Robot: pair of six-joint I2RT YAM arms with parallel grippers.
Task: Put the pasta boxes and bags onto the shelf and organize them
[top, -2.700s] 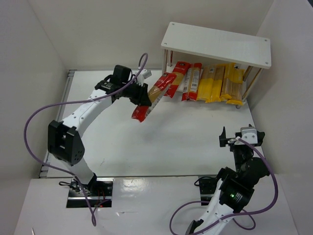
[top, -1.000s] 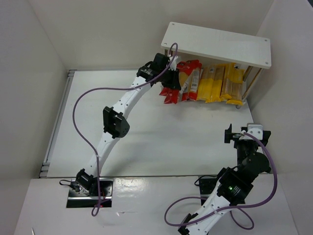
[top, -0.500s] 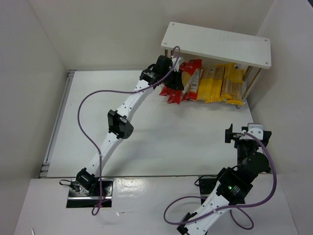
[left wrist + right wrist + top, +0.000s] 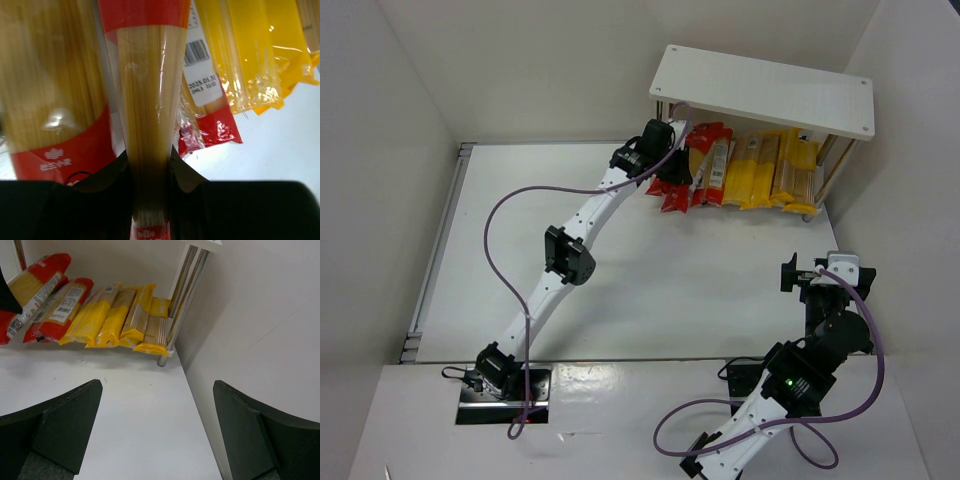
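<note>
left claw (image 4: 150, 167): clenched on a pack (image 4: 150, 95), one finger on each side of its clear middle
held pack: red ends, clear middle showing pale pasta; lies at the left end of the row under the shelf (image 4: 760, 88), near end sticking out past the board's edge
neighbours: in the left wrist view a red pack (image 4: 47, 115) sits just left of it and a labelled red pack (image 4: 205, 95) just right; can't tell whether they touch
left arm: stretched far across the surface (image 4: 670, 270), wrist at the shelf's left posts
row: red packs on the left, yellow packs (image 4: 112, 315) on the right, side by side, lengthwise near to far, running to the right posts
shelf: white top board, far right of the surface, near the right wall
right claw (image 4: 160, 432): released, fingers wide apart, nothing between them
right arm: near right corner, well apart from the shelf; its camera looks at the row's right end and a shelf post (image 4: 184, 290)
</note>
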